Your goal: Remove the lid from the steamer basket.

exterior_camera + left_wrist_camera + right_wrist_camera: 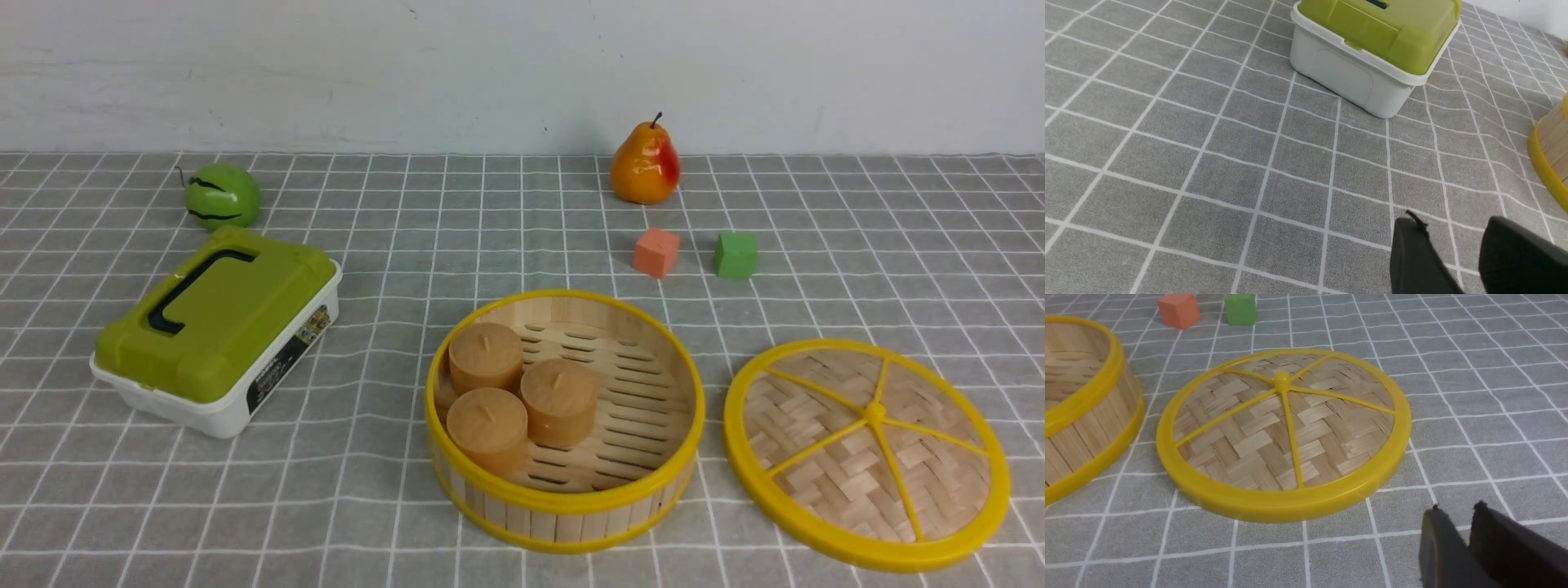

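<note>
The steamer basket [563, 502] stands uncovered at the front centre of the checked cloth, with three tan round cakes [522, 400] on its slotted floor. The lid [865, 457], woven bamboo with a yellow rim and spokes, lies flat on the cloth just right of the basket, apart from it. Neither gripper shows in the front view. In the right wrist view my right gripper [1457, 508] hovers over bare cloth near the lid [1284, 428], its fingers a narrow gap apart and empty; the basket [1081, 428] shows beside the lid. My left gripper [1451, 228] is open and empty, with the basket's edge [1549, 155] at the side.
A white box with an olive-green lid [216, 331] sits at the left, also in the left wrist view [1367, 53]. Behind it lies a green fruit [222, 196]. A pear [645, 163], an orange cube [655, 252] and a green cube [735, 255] stand beyond the basket.
</note>
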Robot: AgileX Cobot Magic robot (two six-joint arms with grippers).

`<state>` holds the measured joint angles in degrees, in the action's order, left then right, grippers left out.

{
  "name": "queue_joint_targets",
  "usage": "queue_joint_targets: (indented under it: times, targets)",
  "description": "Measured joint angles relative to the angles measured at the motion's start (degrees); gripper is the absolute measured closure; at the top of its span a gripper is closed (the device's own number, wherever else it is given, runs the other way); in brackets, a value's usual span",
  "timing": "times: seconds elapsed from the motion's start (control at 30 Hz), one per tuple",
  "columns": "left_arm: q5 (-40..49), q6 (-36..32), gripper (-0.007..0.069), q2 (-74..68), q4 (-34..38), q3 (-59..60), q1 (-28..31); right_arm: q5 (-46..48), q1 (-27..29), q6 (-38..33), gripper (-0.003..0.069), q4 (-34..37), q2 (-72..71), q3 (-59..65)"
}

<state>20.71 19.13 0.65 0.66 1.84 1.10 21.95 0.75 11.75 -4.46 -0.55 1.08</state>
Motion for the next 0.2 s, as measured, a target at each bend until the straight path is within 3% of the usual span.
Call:
queue_joint_targets:
  times: [0.2]
  targets:
    - [0.0, 0.0, 0.0386, 0.0, 0.0, 0.0, 0.0, 0.0, 0.0, 0.0, 0.0557, 0.0, 0.0, 0.0]
